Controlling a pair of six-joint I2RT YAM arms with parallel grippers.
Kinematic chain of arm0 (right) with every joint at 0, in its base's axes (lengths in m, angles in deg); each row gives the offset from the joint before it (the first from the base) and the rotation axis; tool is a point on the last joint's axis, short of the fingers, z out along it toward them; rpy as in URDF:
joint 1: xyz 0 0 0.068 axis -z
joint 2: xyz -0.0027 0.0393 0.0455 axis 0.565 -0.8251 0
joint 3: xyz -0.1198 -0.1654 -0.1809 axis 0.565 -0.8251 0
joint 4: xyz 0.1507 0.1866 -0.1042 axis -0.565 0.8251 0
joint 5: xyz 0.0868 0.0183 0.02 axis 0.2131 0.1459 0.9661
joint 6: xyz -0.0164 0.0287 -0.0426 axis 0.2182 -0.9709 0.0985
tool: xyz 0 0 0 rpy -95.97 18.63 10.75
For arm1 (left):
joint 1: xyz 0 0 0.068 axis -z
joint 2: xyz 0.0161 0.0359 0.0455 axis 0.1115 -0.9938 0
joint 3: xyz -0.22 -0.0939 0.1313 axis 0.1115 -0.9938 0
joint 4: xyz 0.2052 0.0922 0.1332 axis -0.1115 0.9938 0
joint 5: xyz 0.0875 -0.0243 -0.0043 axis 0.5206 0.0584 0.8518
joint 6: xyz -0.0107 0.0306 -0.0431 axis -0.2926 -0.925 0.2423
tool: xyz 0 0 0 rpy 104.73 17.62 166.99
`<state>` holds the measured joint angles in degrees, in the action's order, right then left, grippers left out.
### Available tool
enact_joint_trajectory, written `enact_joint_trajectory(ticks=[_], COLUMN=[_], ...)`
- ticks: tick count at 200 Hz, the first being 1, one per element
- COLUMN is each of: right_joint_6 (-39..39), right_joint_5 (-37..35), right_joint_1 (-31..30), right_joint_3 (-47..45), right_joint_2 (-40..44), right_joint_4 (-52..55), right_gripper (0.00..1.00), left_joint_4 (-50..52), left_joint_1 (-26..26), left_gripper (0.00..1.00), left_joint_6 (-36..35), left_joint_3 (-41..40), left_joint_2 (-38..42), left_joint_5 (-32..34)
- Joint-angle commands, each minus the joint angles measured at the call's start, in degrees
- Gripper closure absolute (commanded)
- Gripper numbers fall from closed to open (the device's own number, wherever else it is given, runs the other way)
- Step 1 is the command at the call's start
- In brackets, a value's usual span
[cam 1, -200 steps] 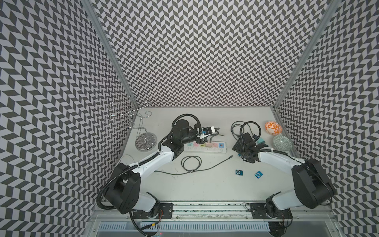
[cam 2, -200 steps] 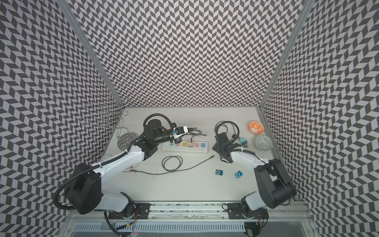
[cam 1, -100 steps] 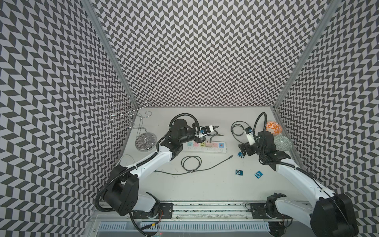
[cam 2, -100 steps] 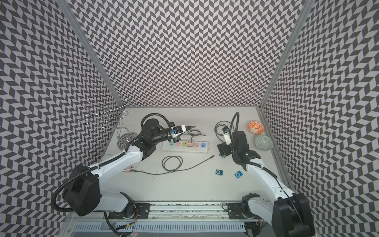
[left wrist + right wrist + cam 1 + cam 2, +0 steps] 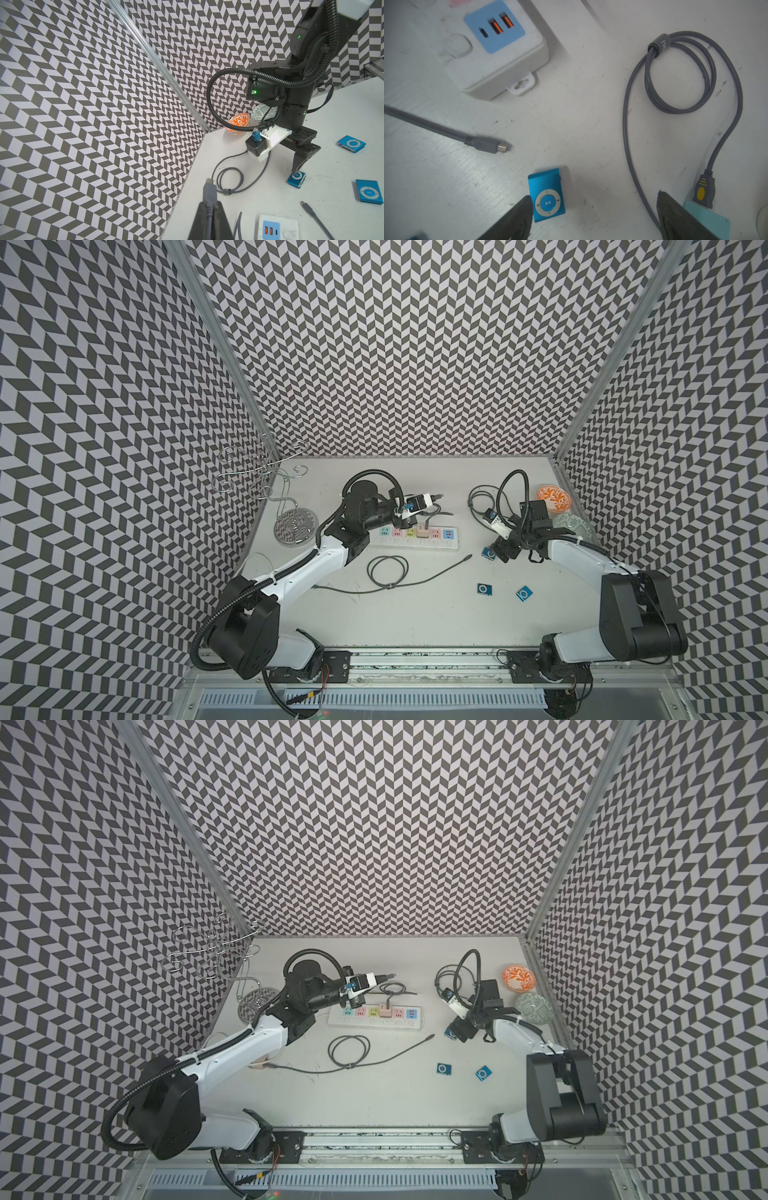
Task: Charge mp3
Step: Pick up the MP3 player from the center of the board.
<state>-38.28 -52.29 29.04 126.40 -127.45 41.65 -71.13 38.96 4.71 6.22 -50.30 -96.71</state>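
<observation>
Against the left wall, a wire hook stand (image 5: 296, 524) sits on the white counter (image 5: 415, 626). Beside it the left arm (image 5: 307, 568) reaches toward the back. Its jaws are pressed together on the plug of a short grey cable (image 5: 208, 197), held clear of the counter.

Just in front of that plug lies the white power strip (image 5: 415, 537), with coloured socket panels and a pink adapter (image 5: 423, 531) plugged in. Nearer the front edge lies a coiled cable (image 5: 388, 570). Its free plug (image 5: 467, 556) rests on the counter, pointing toward the right arm.

Just past the strip's right end, the mp3 player (image 5: 547, 197) lies flat and face up on the counter, small and blue. The right arm (image 5: 577, 556) hangs over it with its jaws spread around it. One finger (image 5: 519, 216) is above the player's edge, and the other finger (image 5: 675, 220) stands well apart from it. By that far finger, a looped cable (image 5: 679, 72) ends with its plug against a pale teal block (image 5: 708, 220).

Two more blue players (image 5: 484, 589) (image 5: 525, 593) lie nearer the front, apart from each other. At the far right, an orange bowl (image 5: 552, 497) and a grey-green bowl (image 5: 575, 524) stand near the wall.
</observation>
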Motion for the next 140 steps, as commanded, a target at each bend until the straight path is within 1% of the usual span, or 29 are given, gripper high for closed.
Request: enact_joint_trajectory(ticks=[1,9,28,49,63,112,140], right_joint_6=[3.6,3.8,3.6,3.1,2.8,1.6,1.6], right_joint_5=[5.4,6.0,6.4,5.8,3.9,-0.1,1.8], right_joint_1=[0.4,0.4,0.4,0.4,0.5,0.5,0.4], right_joint_3=[1.6,1.5,-0.8,-3.1,-4.3,-3.6,-3.7], right_joint_2=[-2.7,-3.3,-2.0,-1.0,-0.9,-4.1,-5.2], right_joint_4=[1.1,1.3,-0.4,-1.8,-3.6,-4.2,-3.5], right_gripper=[0.12,0.14,0.14,0.14,0.14,0.15,0.15], left_joint_4=[-1.5,-1.4,-1.2,-1.2,-1.4,-1.5,-1.5], left_joint_1=[0.3,0.3,0.2,0.2,0.2,0.2,0.2], left_gripper=[1.00,1.00,1.00,1.00,1.00,1.00,1.00], left_joint_6=[-0.6,-0.7,-1.1,-1.3,-1.3,-1.3,-1.8], left_joint_3=[-0.7,-0.8,-0.8,-1.1,-1.3,-1.3,-1.6], left_joint_2=[1.5,1.6,1.8,1.8,1.8,1.9,2.2], left_joint_5=[-0.8,-0.7,-0.2,0.1,0.0,0.2,0.7])
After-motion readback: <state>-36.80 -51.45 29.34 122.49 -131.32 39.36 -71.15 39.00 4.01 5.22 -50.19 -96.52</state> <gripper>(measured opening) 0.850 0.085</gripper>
